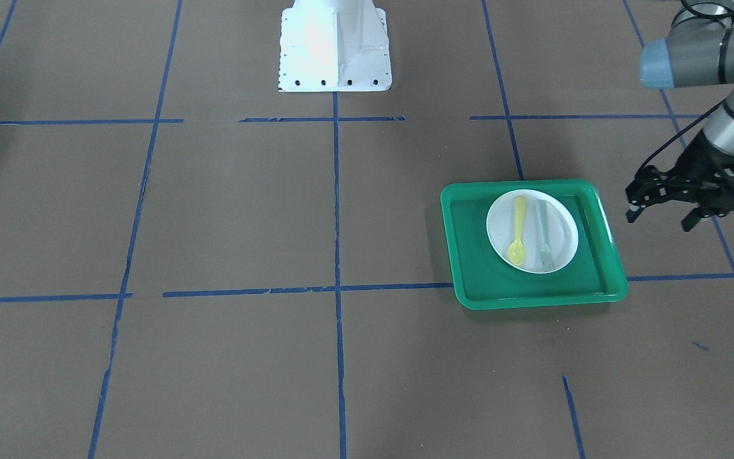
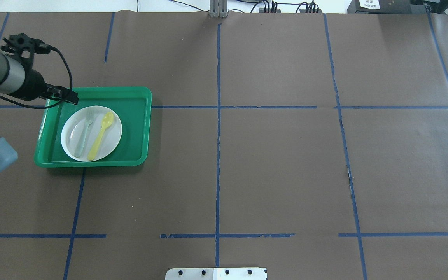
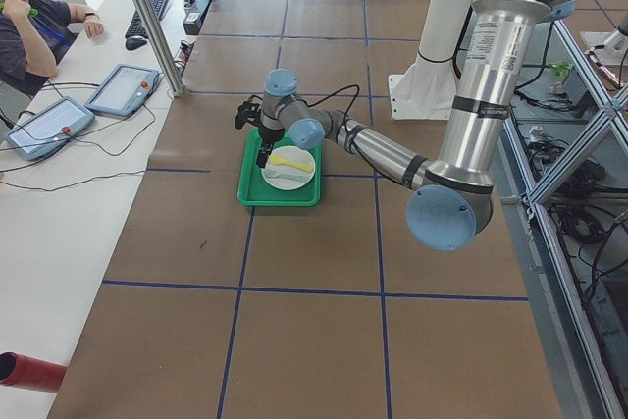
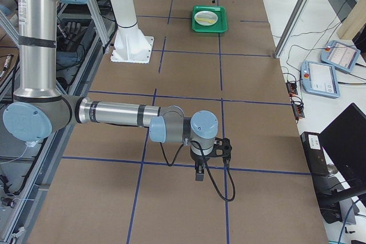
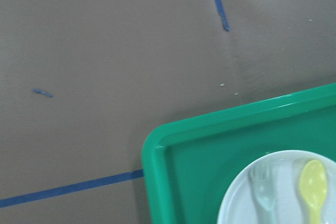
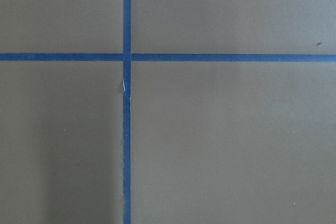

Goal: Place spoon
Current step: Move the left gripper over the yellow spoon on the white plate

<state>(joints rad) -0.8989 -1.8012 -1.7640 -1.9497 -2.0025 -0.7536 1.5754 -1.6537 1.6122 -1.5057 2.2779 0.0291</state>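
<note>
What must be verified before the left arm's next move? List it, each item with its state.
1. The spoon lies flat on the plate: ok.
2. The spoon is apart from the fork, side by side: ok.
3. The plate sits inside the tray: ok.
4. The left gripper has its jaws open, holding nothing: ok.
5. The right gripper, open or shut: cannot tell; it hangs far from the tray.

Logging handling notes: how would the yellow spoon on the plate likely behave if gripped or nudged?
Probably light and fairly stiff: the spoon looks like thin moulded plastic. Lying flat on the smooth plate, it would likely slide when nudged, perhaps into the fork beside it.
</note>
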